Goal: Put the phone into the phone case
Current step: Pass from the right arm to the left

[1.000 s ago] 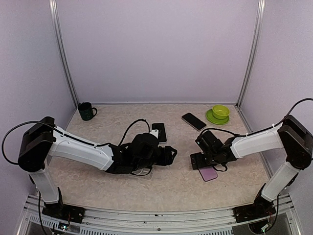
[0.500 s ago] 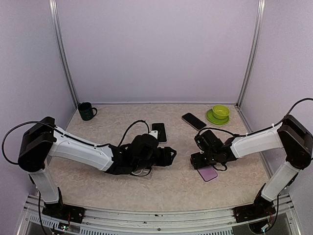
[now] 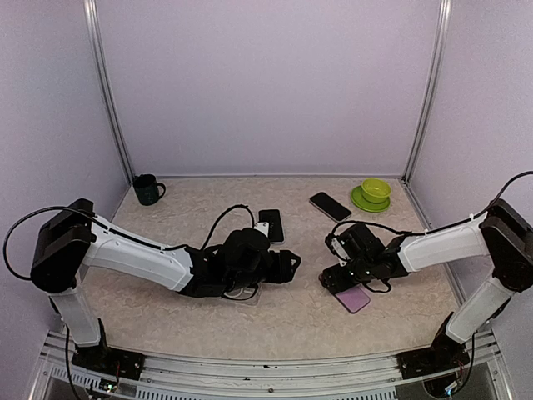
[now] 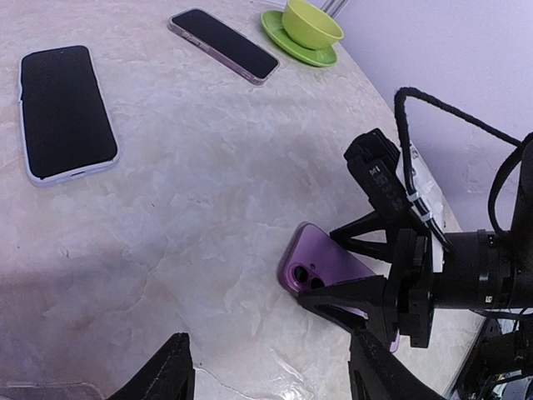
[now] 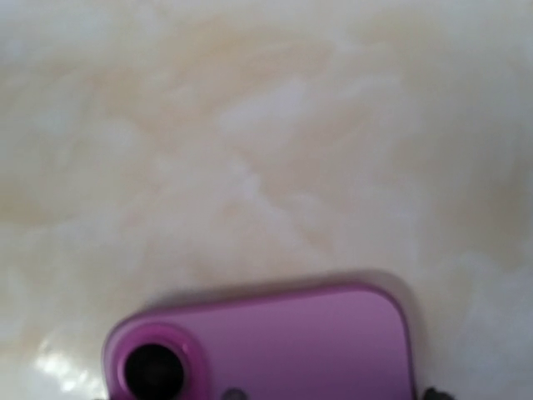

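Purple phone (image 4: 329,265) lies flat, camera side up, on the surface (image 4: 191,208), right of centre. Its camera end is straddled by the right fingers (image 4: 358,302), presumably for an edge grasp; whether they are clamped cannot be told. Left fingers (image 4: 171,371) are held apart and empty above what may be the clear case (image 3: 247,293), probably to steady it.

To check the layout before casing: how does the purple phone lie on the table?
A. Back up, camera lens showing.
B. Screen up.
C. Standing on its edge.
A: the purple phone lies flat with its camera lens facing up.
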Robot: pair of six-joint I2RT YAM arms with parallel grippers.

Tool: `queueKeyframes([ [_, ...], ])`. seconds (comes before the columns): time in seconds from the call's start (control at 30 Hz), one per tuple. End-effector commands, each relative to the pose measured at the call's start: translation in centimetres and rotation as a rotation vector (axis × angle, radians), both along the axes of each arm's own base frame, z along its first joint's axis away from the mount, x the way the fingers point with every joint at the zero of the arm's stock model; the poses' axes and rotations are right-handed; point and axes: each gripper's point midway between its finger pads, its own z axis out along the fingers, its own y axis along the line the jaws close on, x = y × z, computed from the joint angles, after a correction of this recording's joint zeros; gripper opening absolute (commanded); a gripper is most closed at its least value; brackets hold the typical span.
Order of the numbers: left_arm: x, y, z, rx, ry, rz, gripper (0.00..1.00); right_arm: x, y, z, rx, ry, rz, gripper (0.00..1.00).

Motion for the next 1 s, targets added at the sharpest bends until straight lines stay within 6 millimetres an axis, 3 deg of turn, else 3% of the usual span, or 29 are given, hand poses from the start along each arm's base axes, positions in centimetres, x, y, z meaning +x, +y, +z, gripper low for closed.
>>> queueKeyframes([
  [0.0,-0.4,-0.7,1.1,-0.052,0.011,-0.025,0.62,-1.7,1.0,0.5,0.049,0.017,0.087,0.54],
  [0.3,-0.5,-1.9,0.8,-0.074,0.056,-0.071,0.62,-2.2,3.3,2.4,0.067,-0.090,0.166,0.55],
  [0.63,-0.3,-2.7,-1.2,-0.120,0.168,-0.133,0.62,-2.9,5.0,4.2,0.075,-0.202,0.219,0.55],
  [0.97,-0.6,-3.4,-2.0,-0.145,0.232,-0.216,0.60,-3.8,5.2,6.0,0.101,-0.296,0.249,0.55],
])
